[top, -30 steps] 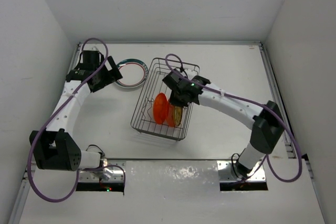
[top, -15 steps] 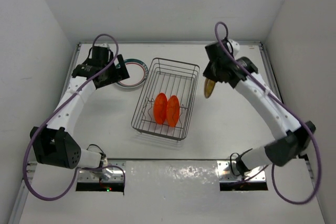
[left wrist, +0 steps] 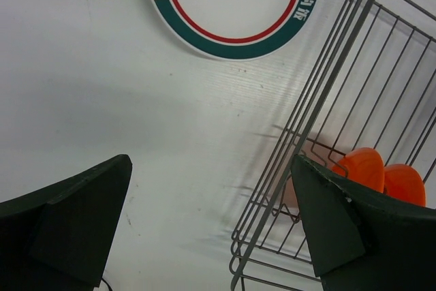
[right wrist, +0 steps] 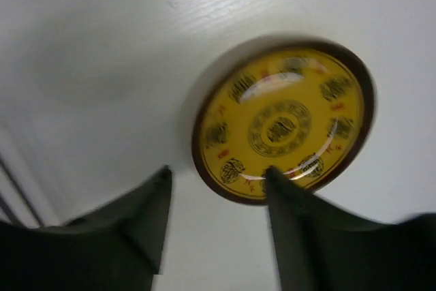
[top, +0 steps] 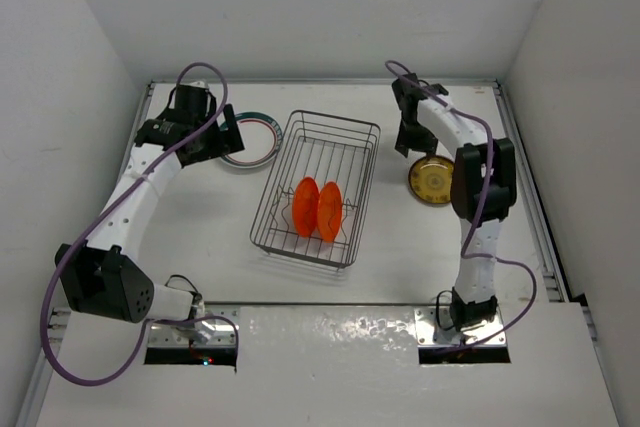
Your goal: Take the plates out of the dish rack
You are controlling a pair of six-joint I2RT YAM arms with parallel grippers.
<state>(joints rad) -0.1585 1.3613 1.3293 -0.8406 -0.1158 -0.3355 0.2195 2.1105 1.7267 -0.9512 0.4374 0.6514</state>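
Note:
The dish rack [top: 266,195] stands mid-table with two orange plates [top: 307,206] [top: 330,211] upright in it. A tan-yellow plate [top: 432,179] lies flat on the table to the rack's right. My right gripper [top: 407,144] hovers just behind it, open and empty. In the right wrist view the yellow plate [right wrist: 283,124] lies beyond the right gripper [right wrist: 218,174], one fingertip over its near rim. A white plate with a teal and red rim [top: 250,139] lies left of the rack. My left gripper [top: 222,139] is open beside it. The left wrist view shows that plate [left wrist: 231,11], the rack [left wrist: 327,80], the orange plates [left wrist: 361,167] and the open left gripper [left wrist: 211,168].
White walls close in the table on the left, back and right. A metal rail [top: 530,197] runs along the table's right edge. Both arm bases sit at the near edge [top: 330,332].
My right arm lifted the yellow plate out of the rack, swung it right, laid it flat on the table and opened its jaws. The left arm barely shifted.

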